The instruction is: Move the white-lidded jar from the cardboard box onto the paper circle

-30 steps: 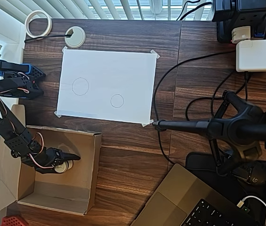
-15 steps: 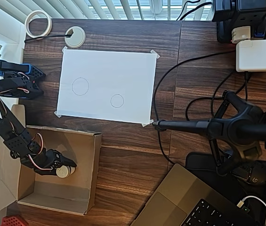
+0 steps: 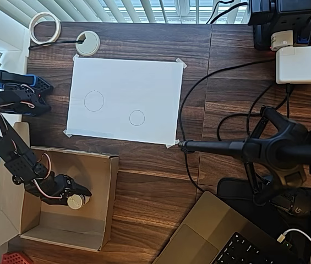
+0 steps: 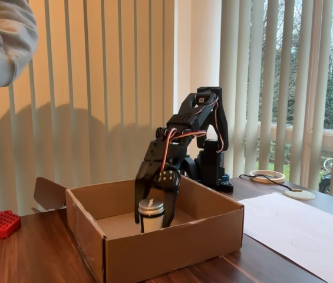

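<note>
Gripping stage: the tool has the jar between its fingers inside the box; lifting out looks to be the step at hand.
Overhead view, tool: the tool (image 3: 77, 198) reaches into the box (image 3: 107, 204) from the left, its dark fingers on either side of the jar (image 3: 76, 202).
Overhead view, target: the small circle (image 3: 137, 117) is drawn on the white sheet (image 3: 144, 82), well apart from the box, up and to the right; a larger circle (image 3: 94, 100) lies to its left.
Fixed view, tool: the tool (image 4: 152, 221) points down, fingers straddling the jar (image 4: 151, 214) and pinching it just under the lid; the jar stands upright, on or close to the box (image 4: 172, 249) floor.
Next move: a straight lift is needed to clear the box wall before swinging over the surface toward the small circle (image 4: 307, 243).
</note>
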